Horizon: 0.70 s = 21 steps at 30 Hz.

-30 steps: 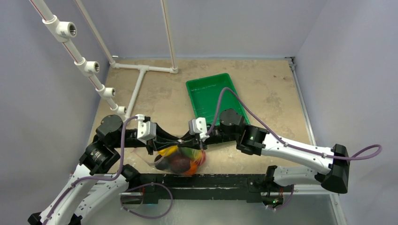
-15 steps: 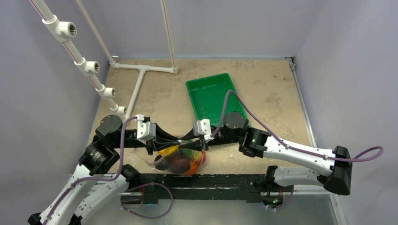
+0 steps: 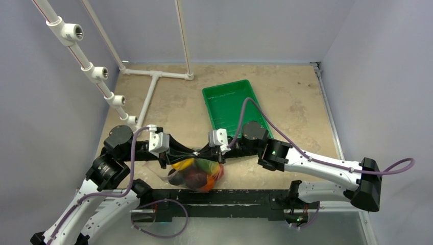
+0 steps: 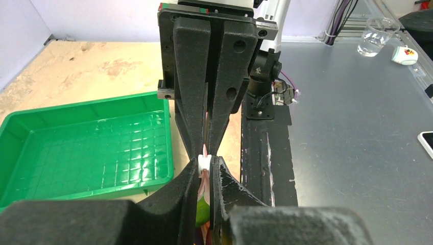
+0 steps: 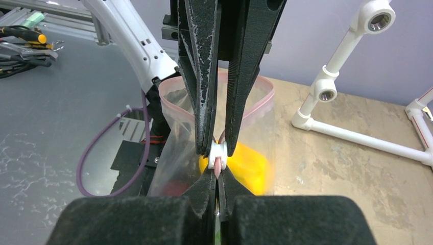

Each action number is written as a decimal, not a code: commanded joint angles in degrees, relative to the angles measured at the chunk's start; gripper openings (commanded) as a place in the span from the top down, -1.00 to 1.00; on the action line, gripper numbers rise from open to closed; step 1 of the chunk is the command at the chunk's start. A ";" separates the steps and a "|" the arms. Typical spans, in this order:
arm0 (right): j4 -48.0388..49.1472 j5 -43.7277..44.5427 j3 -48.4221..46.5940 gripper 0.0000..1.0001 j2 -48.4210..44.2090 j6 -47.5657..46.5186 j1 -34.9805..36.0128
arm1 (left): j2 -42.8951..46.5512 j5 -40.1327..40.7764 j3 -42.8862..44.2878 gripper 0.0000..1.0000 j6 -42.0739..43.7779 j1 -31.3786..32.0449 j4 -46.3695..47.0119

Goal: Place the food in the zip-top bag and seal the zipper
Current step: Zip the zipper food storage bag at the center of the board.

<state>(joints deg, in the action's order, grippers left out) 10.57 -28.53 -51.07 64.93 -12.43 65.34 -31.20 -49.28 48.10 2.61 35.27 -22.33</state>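
The zip-top bag (image 3: 196, 173) hangs near the table's front edge, between the two arms, with the food (image 3: 199, 176) inside. A yellow pepper (image 5: 250, 166) and a green piece (image 4: 203, 214) show through the plastic. My left gripper (image 4: 205, 163) is shut on the white slider (image 5: 218, 151) of the zipper (image 5: 258, 99). My right gripper (image 5: 218, 176) meets it tip to tip, shut on the pink strip just beside the slider. Behind the left gripper (image 5: 218, 148) the pink mouth edge still loops open.
The green tray (image 3: 224, 92) lies just beyond the right arm's wrist, with nothing in it. A white pipe frame (image 3: 148, 97) runs along the left and back. The black base rail (image 3: 230, 196) sits right below the bag. On the metal bench stands a glass (image 4: 377, 34).
My right gripper slid a little to the right and came back toward the left gripper, and its jaws closed on the strip. The left arm and the bag stayed put.
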 commanded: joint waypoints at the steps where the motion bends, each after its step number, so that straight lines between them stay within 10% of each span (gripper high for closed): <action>1: 3.82 -0.38 0.15 1.00 -0.47 0.95 0.23 | -0.16 -0.81 0.04 0.81 -0.88 -0.19 0.09; 9: 3.85 -0.21 0.18 1.00 -1.03 1.00 0.22 | -0.82 -0.13 -0.28 0.27 -1.35 -0.18 0.39; 21: 4.18 -0.38 0.64 1.00 -1.50 1.00 0.21 | -1.99 -0.46 -0.55 0.42 -1.53 -0.28 0.97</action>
<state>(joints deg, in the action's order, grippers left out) 11.35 -28.51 -51.05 64.93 -11.94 65.34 -33.06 -49.25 47.88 2.00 35.27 -22.35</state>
